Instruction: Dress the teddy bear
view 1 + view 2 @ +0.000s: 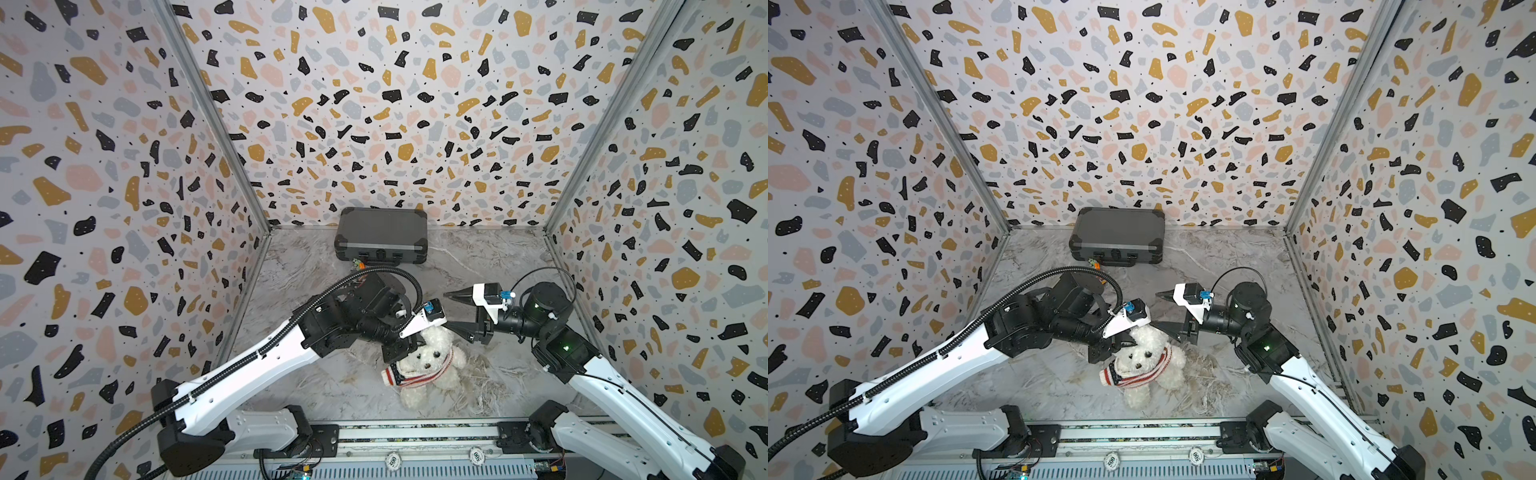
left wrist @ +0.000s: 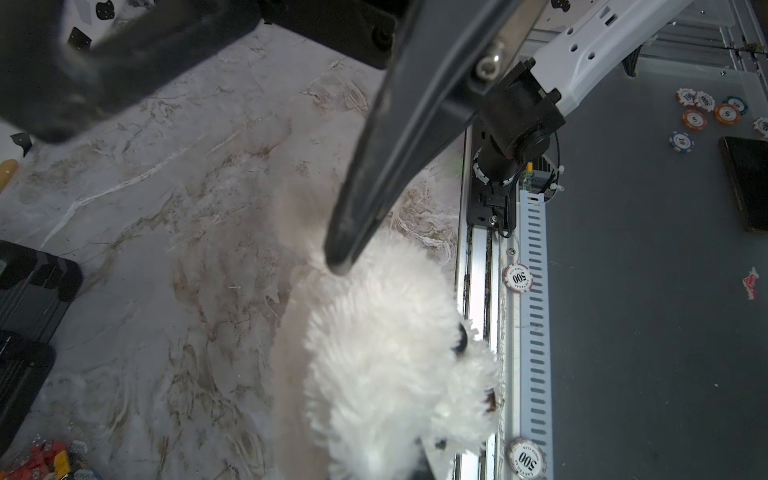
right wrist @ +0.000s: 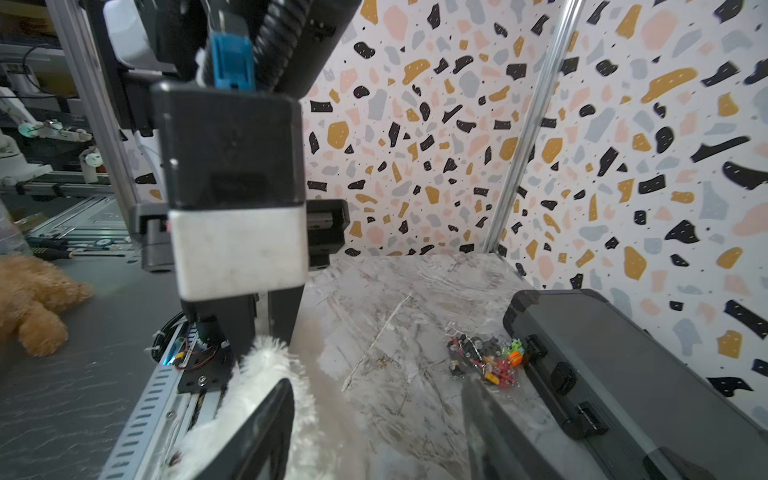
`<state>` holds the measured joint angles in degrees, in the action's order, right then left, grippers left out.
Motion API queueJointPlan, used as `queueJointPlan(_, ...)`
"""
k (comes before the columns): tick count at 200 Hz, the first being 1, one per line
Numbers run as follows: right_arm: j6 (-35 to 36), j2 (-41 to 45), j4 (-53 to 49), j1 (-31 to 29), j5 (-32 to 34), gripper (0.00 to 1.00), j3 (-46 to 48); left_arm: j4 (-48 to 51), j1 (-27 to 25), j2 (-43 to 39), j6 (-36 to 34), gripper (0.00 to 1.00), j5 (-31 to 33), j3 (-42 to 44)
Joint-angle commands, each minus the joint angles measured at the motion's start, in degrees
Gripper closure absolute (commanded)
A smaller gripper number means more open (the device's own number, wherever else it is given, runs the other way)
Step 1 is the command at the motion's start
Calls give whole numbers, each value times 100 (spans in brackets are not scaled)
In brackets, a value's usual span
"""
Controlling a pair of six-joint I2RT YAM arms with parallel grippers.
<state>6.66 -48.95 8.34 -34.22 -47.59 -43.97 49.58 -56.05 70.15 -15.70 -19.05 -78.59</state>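
Teddy bear (image 1: 430,358) is held face-up at 6 o'clock above the table (image 1: 316,374) by the left gripper, long axis running 1 to 7 o'clock, head toward 1. Striped sweater (image 1: 409,379) is bunched round its neck. Black case (image 1: 381,235) stands at 12 o'clock, well apart. Left gripper (image 2: 338,258) is closed, tip pressed into the head fur. Right gripper (image 1: 449,311) gapes wide, holding nothing, one finger just beside the head.

— What sort of place?
— A robotics lab: terrazzo-print wall panels (image 1: 374,104) in silver aluminium framing (image 1: 216,118) box in a marble-look tabletop (image 1: 478,257).
— What else?
— White-and-black robot arms (image 1: 249,365) on a silver metal rail (image 1: 415,435), a grey workbench (image 3: 62,415) behind.
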Motion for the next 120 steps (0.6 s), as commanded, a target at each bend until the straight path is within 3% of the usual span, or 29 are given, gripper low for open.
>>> queueJointPlan(1, 170, 147, -10, 3, -574, 35, 11, -2, -29, -89, -148, 100, -80, -176)
queueJointPlan(99, 329, -296, -34, -439, -616, 34, 72, -117, -40, -614, -94, 100, 348, 36)
queueJointPlan(120, 396, -489, -115, -543, -475, 40, 7, -116, -38, -658, -77, 100, 367, 50)
